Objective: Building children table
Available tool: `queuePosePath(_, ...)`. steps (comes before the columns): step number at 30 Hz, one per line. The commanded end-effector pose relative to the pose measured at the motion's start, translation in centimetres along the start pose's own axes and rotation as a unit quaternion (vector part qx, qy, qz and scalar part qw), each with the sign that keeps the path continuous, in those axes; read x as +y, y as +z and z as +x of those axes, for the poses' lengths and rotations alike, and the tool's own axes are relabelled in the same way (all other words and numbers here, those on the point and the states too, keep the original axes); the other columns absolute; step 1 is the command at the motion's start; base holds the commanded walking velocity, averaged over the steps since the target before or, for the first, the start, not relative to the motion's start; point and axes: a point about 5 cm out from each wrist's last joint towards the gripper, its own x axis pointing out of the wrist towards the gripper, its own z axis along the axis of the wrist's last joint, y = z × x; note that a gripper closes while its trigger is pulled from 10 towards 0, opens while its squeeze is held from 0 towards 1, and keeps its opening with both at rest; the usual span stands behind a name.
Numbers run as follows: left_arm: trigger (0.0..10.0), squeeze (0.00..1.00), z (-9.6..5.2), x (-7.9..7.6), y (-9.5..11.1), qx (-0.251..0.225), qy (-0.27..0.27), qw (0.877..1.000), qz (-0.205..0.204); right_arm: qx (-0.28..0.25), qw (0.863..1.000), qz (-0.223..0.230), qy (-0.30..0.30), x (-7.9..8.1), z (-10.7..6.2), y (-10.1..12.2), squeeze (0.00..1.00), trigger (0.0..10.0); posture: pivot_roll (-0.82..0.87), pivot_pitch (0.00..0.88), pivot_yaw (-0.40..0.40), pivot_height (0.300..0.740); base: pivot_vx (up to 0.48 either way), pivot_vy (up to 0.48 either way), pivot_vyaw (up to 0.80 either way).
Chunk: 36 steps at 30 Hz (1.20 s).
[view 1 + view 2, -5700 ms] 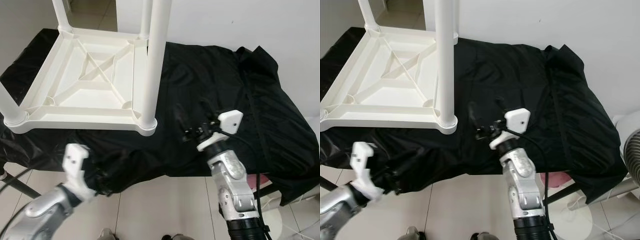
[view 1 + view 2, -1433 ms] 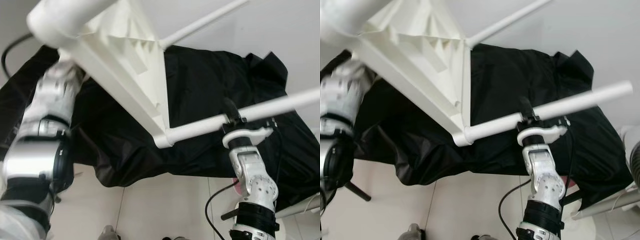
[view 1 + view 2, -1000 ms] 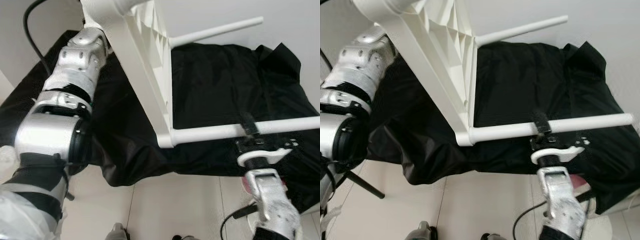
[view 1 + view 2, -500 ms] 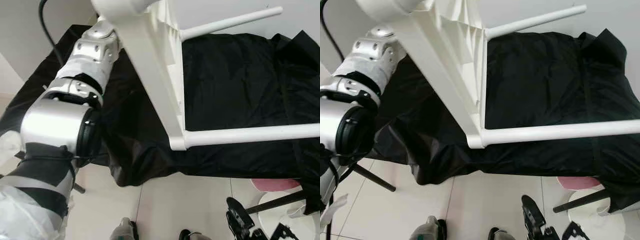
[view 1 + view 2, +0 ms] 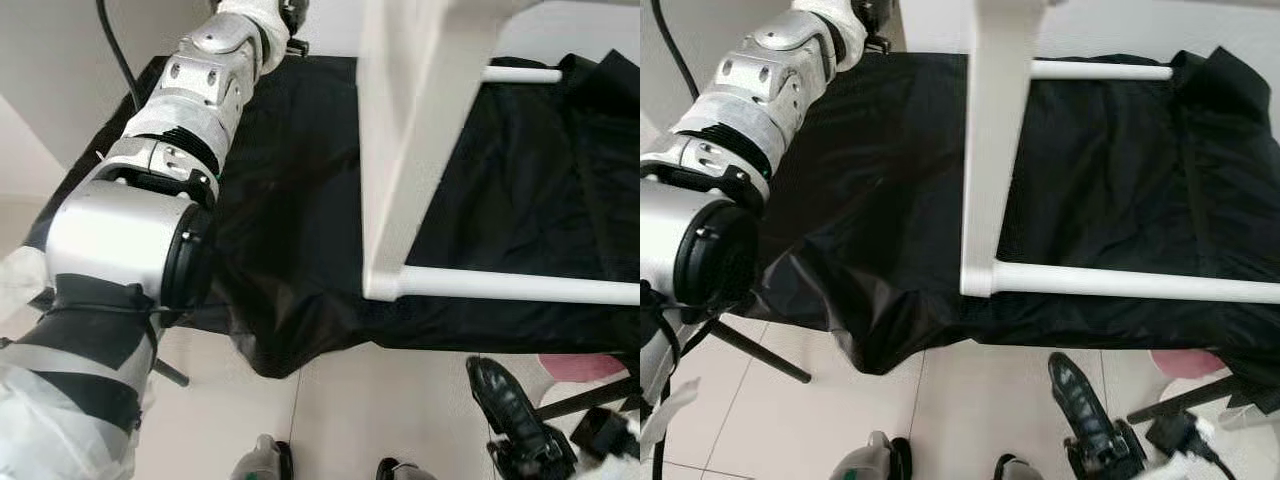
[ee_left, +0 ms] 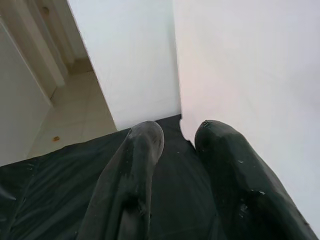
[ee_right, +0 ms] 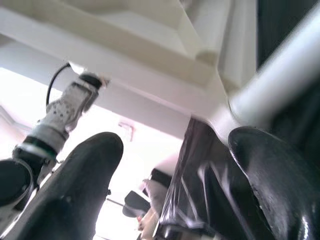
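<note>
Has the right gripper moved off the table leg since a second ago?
Yes. The right gripper has dropped away from the white table leg and now hangs open below the black cloth's front edge.

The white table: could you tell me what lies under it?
Under the table lies a black cloth draped over a stand; what the cloth covers is hidden.
</note>
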Motion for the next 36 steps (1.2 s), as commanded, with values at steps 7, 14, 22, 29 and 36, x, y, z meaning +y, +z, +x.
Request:
queuePosePath(7, 10.0, 0.00, -1.0, 2.3, -2.6, 0.034, -0.003, 0.999, 0.036, -0.029, 0.997, -0.044, 0.048, 1.0, 3.0, 2.1, 0.00, 10.0, -0.02, 0.139, 0.087, 0.740, 0.000, 0.000, 0.00)
queuePosePath(14, 10.0, 0.00, -2.5, 4.6, -5.1, 0.062, 0.011, 0.997, 0.050, -0.049, 0.995, -0.056, 0.062, 1.3, 4.5, 2.7, 0.00, 10.0, -0.01, 0.136, 0.076, 0.740, 0.000, 0.000, 0.00)
queuePosePath(22, 10.0, 0.00, -6.3, 8.4, -9.1, 0.104, 0.040, 0.992, 0.066, -0.116, 0.989, -0.093, -0.009, -0.8, 7.2, 5.2, 0.00, 10.0, 0.02, 0.119, 0.035, 0.740, 0.000, 0.000, 0.00)
queuePosePath(29, 10.0, 0.00, -9.5, 9.4, -12.8, 0.123, 0.097, 0.988, 0.010, -0.181, 0.971, -0.111, -0.108, -3.2, 10.6, 6.6, 0.00, 10.0, 0.04, 0.116, 0.003, 0.740, 0.000, 0.000, 0.00)
queuePosePath(36, 10.0, 0.00, -10.6, 9.0, -13.9, 0.119, 0.110, 0.987, -0.005, -0.175, 0.965, -0.136, -0.139, -3.6, 11.5, 6.7, 0.00, 10.0, 0.05, 0.120, -0.011, 0.740, 0.000, 0.000, 0.00)
